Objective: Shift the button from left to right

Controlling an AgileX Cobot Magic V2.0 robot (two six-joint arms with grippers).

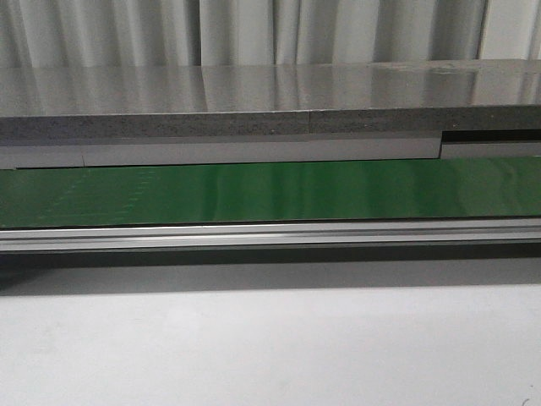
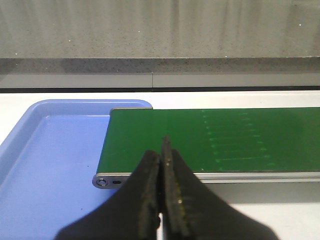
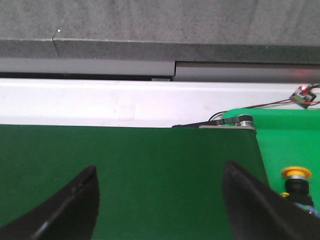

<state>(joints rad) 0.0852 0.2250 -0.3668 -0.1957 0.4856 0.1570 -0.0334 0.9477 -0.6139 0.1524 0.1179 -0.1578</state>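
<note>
Only right wrist view shows button [image 3: 296, 181], right jaws apart, left jaws together.

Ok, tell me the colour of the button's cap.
Yellow. The button shows only in the right wrist view, beside the belt's end.

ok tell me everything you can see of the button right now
The button shows only in the right wrist view, partly cut off by the right end effector's finger. It has a round yellow mushroom cap over a dark neck and body with a bit of blue low down. It stands upright on a bright green surface just past the end of the darker green belt. Nothing grips it.
</note>
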